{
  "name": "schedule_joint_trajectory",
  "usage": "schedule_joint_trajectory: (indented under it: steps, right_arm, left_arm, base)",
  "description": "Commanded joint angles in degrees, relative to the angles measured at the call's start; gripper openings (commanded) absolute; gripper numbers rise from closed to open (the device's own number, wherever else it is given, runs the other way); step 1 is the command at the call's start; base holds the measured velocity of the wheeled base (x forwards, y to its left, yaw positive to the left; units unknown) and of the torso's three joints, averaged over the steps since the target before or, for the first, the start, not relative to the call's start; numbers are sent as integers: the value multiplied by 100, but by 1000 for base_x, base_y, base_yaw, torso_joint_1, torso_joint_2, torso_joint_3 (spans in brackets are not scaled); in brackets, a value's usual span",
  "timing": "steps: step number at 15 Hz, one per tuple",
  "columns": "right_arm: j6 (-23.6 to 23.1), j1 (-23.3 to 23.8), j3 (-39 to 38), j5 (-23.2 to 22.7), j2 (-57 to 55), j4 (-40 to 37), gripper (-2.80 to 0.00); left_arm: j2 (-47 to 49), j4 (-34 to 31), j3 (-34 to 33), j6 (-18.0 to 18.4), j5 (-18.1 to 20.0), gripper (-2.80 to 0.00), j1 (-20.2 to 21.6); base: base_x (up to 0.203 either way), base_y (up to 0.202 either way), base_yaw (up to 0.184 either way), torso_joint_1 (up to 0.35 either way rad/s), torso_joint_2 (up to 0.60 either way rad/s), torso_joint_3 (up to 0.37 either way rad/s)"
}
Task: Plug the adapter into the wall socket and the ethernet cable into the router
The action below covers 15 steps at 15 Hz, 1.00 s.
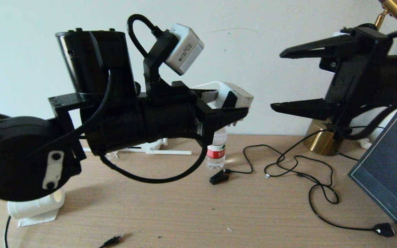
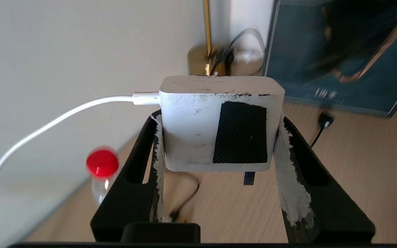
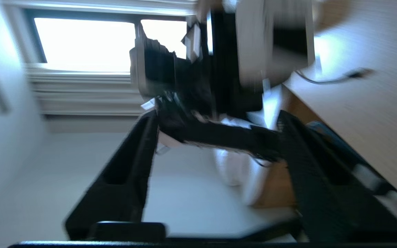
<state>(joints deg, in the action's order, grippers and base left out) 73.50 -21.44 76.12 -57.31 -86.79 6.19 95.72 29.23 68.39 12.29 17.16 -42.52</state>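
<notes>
My left gripper is raised above the table and shut on the adapter, a scuffed white cube with a dark patch. A metal prong sticks out under it, and its white cord trails back toward the wall. My right gripper hangs open and empty just to the right, facing the adapter. The ethernet cable's plug end lies at the table's front edge, left of centre. White sticks of the router show under my left arm; the rest is hidden. The wall socket is out of view.
A water bottle with a red cap stands by the wall. A black clip-ended cable, a lamp cord with a switch, a gold lamp base, a dark book and a paper roll are on the table.
</notes>
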Motion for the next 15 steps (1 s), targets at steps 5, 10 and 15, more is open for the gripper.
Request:
schedule_joint_trajectory:
  steps: [5, 10, 15]
  right_arm:
    - [1334, -97, 43, -26, -778, 1640, 0]
    - [1308, -62, -202, -29, -765, 1663, 0]
    - [1325, -123, -203, -255, -866, 1858, 0]
  left_arm:
    - [29, 431, -10, -25, 167, -280, -37]
    - [-52, 478, 27, -119, 182, -280, -37]
    - [-106, 478, -1, -271, 400, -280, -109]
  base:
    - [0, 0, 0, 0, 0, 0]
    - [0, 0, 0, 0, 0, 0]
    - [0, 0, 0, 0, 0, 0]
